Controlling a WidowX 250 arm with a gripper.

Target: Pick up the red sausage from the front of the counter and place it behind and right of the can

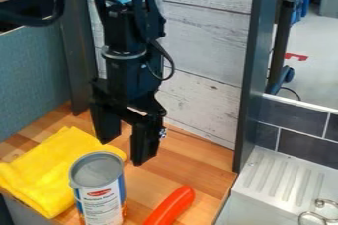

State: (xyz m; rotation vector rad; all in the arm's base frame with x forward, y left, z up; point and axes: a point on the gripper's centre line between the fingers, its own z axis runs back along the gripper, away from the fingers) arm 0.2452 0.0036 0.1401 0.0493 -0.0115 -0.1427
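The black gripper [125, 147] hangs fingers-down over the wooden counter, its two fingers apart with nothing between them. Just below and in front of it stands an upright can [101, 194] with a grey top and a white and blue label. To the left of the can and partly behind it lies a folded yellow cloth [43, 167]. A red-orange, rounded elongated object [171, 206] lies on the counter right of the can, cut off by the view's bottom edge.
The wooden counter [198, 160] ends at the right against a white ridged drainboard [284, 177] with metal rings [316, 215] on it. Behind rise a whitewashed plank wall [204, 46] and a dark upright post [254, 71]. A teal panel [33, 76] borders the left.
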